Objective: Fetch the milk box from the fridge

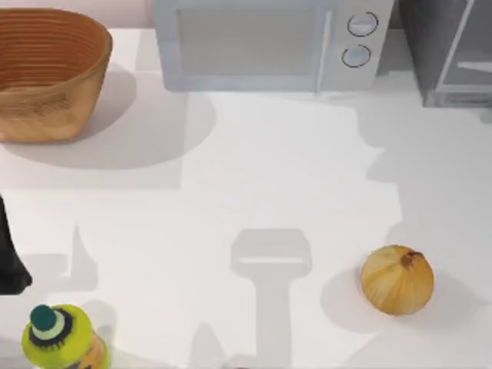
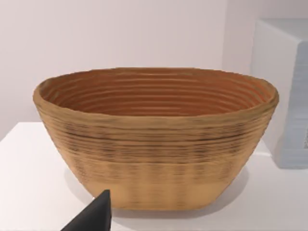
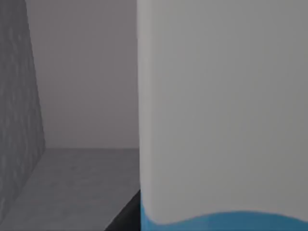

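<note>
milk box (image 3: 221, 110) close before right wrist camera, inside fridge (image 3: 72, 183); right hand's grip: cannot tell

Bright, even light floods the white worktop (image 1: 231, 192); soft grey shadows trail the basket (image 1: 46, 73) and onion (image 1: 397, 280). The fridge (image 3: 72, 96) interior sits dim.

Top view straight down on the worktop (image 1: 246, 192), left wrist view low, facing the basket (image 2: 156, 139) also at the overhead's upper left, right wrist view inside the fridge (image 3: 72, 183), tight against the milk box (image 3: 221, 110).
</note>
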You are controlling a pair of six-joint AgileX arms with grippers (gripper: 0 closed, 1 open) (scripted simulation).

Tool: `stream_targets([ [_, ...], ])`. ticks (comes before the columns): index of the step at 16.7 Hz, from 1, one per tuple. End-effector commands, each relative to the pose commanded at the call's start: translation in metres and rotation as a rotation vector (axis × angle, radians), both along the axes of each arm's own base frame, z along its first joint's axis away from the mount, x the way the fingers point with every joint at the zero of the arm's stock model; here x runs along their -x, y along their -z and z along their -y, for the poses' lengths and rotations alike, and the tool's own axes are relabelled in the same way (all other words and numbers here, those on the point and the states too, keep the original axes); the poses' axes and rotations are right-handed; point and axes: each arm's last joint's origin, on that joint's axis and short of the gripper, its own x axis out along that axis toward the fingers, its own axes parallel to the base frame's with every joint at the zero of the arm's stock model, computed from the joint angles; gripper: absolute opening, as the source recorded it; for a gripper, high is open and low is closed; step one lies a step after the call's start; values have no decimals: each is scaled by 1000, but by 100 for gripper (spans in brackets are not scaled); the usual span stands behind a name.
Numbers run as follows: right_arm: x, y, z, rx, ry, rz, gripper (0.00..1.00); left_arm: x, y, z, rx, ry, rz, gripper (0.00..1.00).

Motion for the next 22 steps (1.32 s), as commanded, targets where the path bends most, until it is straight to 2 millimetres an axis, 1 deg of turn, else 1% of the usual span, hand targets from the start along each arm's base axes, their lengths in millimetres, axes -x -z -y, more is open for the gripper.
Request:
stream_targets([
  [2, 4, -6, -3, 1, -1, 2, 0, 0, 0, 0, 0, 0, 0, 100],
  [4, 13, -20, -11, 4, -1, 6, 0, 0, 0, 0, 0, 0, 0, 100],
  [6, 31, -39, -22, 6, 1, 11, 0, 0, 0, 0, 0, 0, 0, 100],
  [7, 42, -50, -28, 7, 3, 12, 0, 0, 0, 0, 0, 0, 0, 100],
  [8, 56, -60, -35, 7, 4, 14, 0, 0, 0, 0, 0, 0, 0, 100],
  [10, 91, -78, -50, 6, 8, 19, 0, 0, 0, 0, 0, 0, 0, 100],
  [12, 134, -90, -66, 6, 10, 32, 0, 0, 0, 0, 0, 0, 0, 100],
  [13, 156, -92, -73, 5, 10, 40, 0, 0, 0, 0, 0, 0, 0, 100],
  [15, 198, -86, -85, 3, 10, 51, 0, 0, 0, 0, 0, 0, 0, 100],
  [17, 231, -69, -94, -1, 8, 53, 0, 0, 0, 0, 0, 0, 0, 100],
  [19, 252, -47, -99, -4, 4, 42, 0, 0, 0, 0, 0, 0, 0, 100],
  [22, 269, -17, -104, -5, -2, 22, 0, 0, 0, 0, 0, 0, 0, 100],
])
